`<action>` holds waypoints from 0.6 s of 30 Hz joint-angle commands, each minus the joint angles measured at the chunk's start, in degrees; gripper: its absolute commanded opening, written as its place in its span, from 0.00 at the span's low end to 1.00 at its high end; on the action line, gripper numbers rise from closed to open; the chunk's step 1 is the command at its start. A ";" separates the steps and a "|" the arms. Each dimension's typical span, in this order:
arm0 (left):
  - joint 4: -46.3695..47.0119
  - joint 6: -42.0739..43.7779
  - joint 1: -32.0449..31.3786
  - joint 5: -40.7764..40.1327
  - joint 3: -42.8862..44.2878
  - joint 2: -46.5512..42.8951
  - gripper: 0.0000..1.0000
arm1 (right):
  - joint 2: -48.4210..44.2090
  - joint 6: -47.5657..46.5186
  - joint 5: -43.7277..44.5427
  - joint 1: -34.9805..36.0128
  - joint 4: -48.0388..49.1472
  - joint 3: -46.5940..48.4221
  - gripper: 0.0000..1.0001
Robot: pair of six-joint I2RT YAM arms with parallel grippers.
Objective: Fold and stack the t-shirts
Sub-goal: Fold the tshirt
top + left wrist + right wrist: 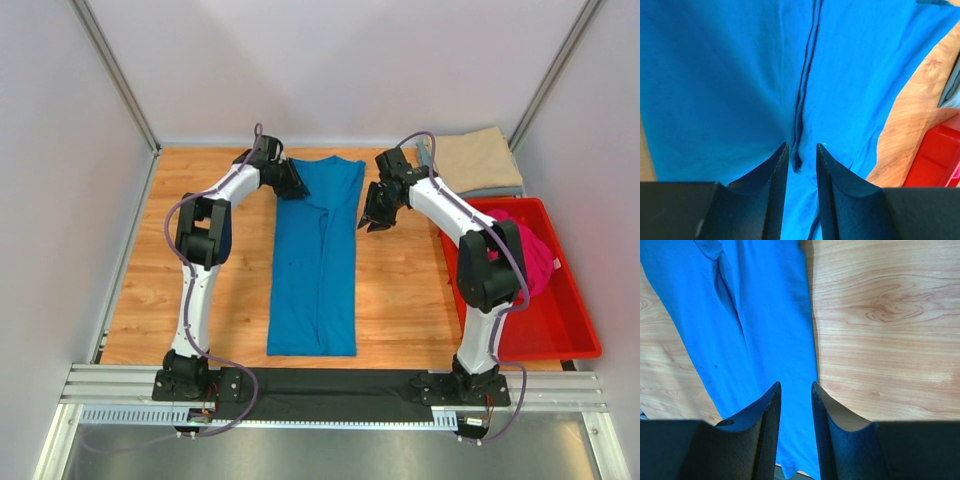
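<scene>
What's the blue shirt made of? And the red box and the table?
Blue t-shirt: soft matte knit cloth, probably cotton; it creases. Red bin: smooth, slightly shiny plastic, moulded rim. Table: wood or wood-look laminate; grain and knots show.

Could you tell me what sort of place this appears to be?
Probably a robotics lab test cell, not a home: two arms bolted to an aluminium rail, and plain white panels enclosing the wooden table.

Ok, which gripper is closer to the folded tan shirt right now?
Right. The right gripper sits by the right edge of the blue shirt, with the tan shirt off to its far right. The left gripper is over the blue shirt's upper left, farther away.
</scene>
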 commanded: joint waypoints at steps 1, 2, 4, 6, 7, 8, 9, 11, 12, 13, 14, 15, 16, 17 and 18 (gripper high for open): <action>1.18 -1.31 -0.71 0.55 2.58 1.60 0.35 | -2.06 -0.62 0.72 -0.31 -0.23 1.19 0.32; 1.19 -1.40 -0.79 0.64 2.75 1.69 0.33 | -2.15 -0.62 0.72 -0.31 -0.23 1.11 0.32; 1.01 -1.66 -0.79 0.64 3.10 2.04 0.32 | -2.24 -0.79 0.81 -0.57 -0.32 1.10 0.32; 1.01 -1.75 -0.79 0.38 3.28 2.13 0.31 | -2.33 -0.79 0.81 -0.66 -0.32 1.10 0.32; 1.18 -1.75 -0.79 0.55 3.45 2.04 0.30 | -2.41 -0.88 0.81 -0.75 -0.41 1.02 0.32; 1.19 -1.84 -0.79 0.38 3.63 1.96 0.29 | -2.50 -0.97 0.81 -0.84 -0.24 0.93 0.32; 1.19 -1.93 -0.79 0.47 3.98 2.04 0.27 | -2.59 -1.14 0.90 -0.84 -0.32 0.93 0.32; 0.66 -2.02 -0.79 0.47 4.68 1.78 0.20 | -2.59 -1.32 0.81 -1.01 -0.32 0.67 0.32; 0.66 -2.10 -0.79 0.38 4.86 1.61 0.17 | -2.59 -1.41 0.72 -1.10 -0.32 0.49 0.32; 0.75 -2.10 -0.79 0.38 4.86 0.91 0.11 | -2.50 -1.41 0.72 -1.02 -0.24 0.40 0.32; 0.83 -2.45 -0.79 0.21 4.77 0.55 0.10 | -2.50 -1.41 0.46 -1.19 -0.15 0.23 0.32; 0.92 -2.54 -0.79 0.03 4.69 0.20 0.09 | -2.42 -1.41 0.37 -1.10 -0.06 -0.04 0.32; 1.01 -2.63 -0.88 -0.15 4.60 -0.58 0.08 | -2.33 -1.41 0.11 -1.10 0.11 -0.21 0.32; 0.92 -2.63 -0.97 -0.32 4.60 -0.85 0.08 | -2.33 -1.41 0.02 -1.28 0.20 -0.30 0.32; 0.92 -2.54 -0.97 -0.50 4.60 -1.38 0.07 | -2.24 -1.41 -0.07 -1.19 0.38 -0.48 0.32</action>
